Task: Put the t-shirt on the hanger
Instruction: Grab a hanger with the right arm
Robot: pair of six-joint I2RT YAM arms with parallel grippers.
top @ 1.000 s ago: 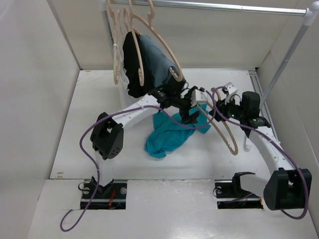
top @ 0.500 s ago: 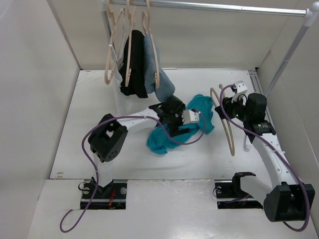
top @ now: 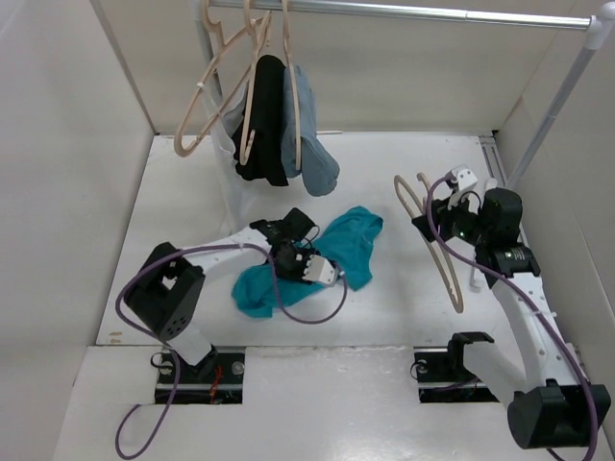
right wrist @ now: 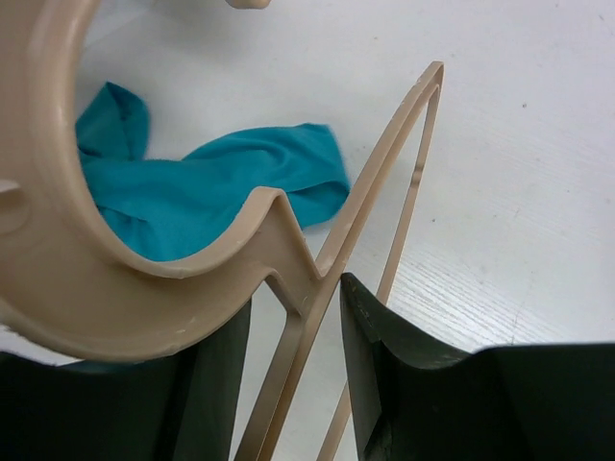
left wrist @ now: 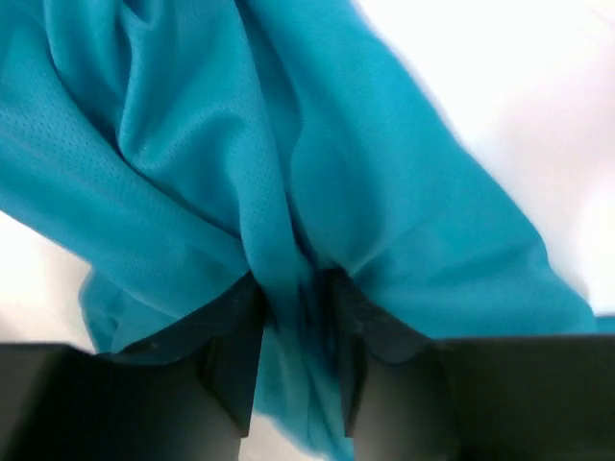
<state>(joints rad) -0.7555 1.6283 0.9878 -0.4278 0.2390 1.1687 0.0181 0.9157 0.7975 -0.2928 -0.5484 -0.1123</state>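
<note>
The teal t-shirt (top: 351,240) lies crumpled on the white table, left of centre. My left gripper (top: 307,261) is down on its middle. In the left wrist view a fold of the t-shirt (left wrist: 192,144) lies between the two dark fingers of the left gripper (left wrist: 293,327), which is partly open. My right gripper (top: 437,213) holds the beige hanger (top: 450,279) off the table at the right, hook toward the back. In the right wrist view the hanger (right wrist: 115,288) has its neck between the fingers of the right gripper (right wrist: 293,298), and the t-shirt (right wrist: 211,187) lies beyond.
A rail (top: 404,12) runs along the back, with a bare hanger (top: 204,108), a black garment (top: 264,125) and a grey-blue garment (top: 312,158) hanging at its left. The rack's pole (top: 553,115) slants down at the right. White walls stand on both sides.
My left gripper has come down toward the near left and partly closed over the t-shirt, which has shifted that way with it. The hanging garments and hangers have swung. The right gripper with the hanger has barely shifted.
</note>
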